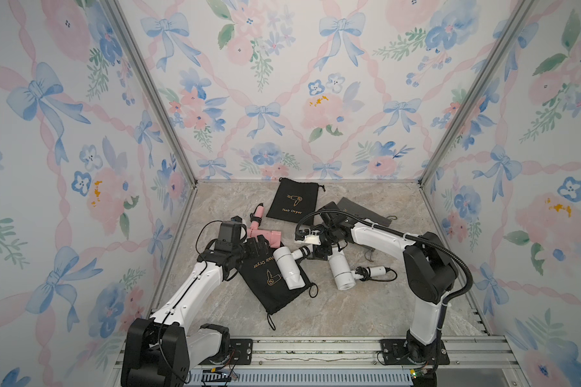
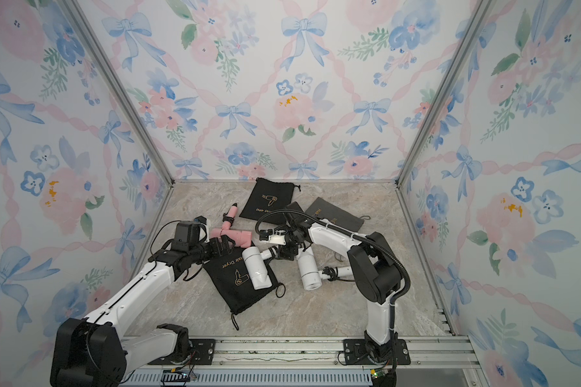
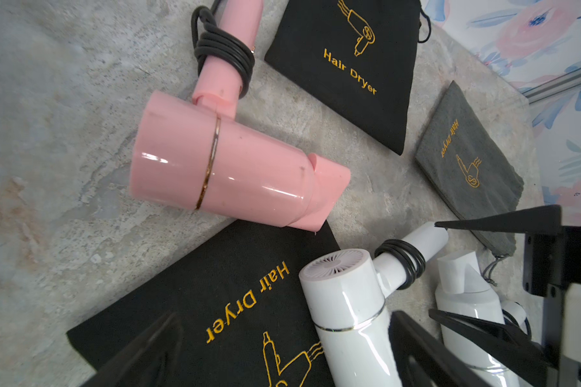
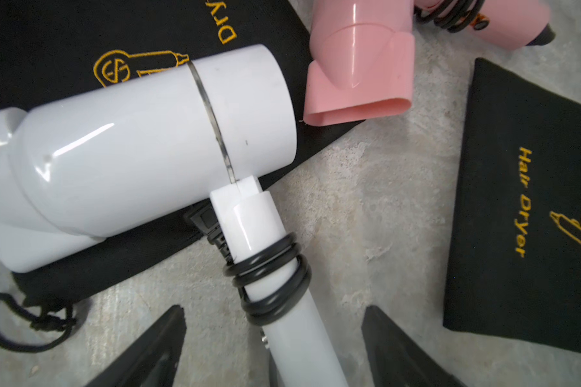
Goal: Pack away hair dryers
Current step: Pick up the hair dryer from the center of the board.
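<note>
Both grippers released, we hold nothing. Right gripper (image 4: pixel 274 311) straddles the cord-wrapped handle of the first white dryer (image 1: pixel 287 268), jaws wide with gaps either side. We see that dryer's barrel lying on the near black pouch (image 1: pixel 269 291). Left gripper (image 3: pixel 284 316) hangs spread wide over the same pouch. Pink dryer (image 1: pixel 265 234) lies just behind, nozzle at the pouch edge. Second white dryer (image 1: pixel 339 273) lies on the table (image 1: pixel 349 311) just beside the first. Far black pouch (image 1: pixel 294 199) and grey pouch (image 1: pixel 363 209) lie flat at the back.
</note>
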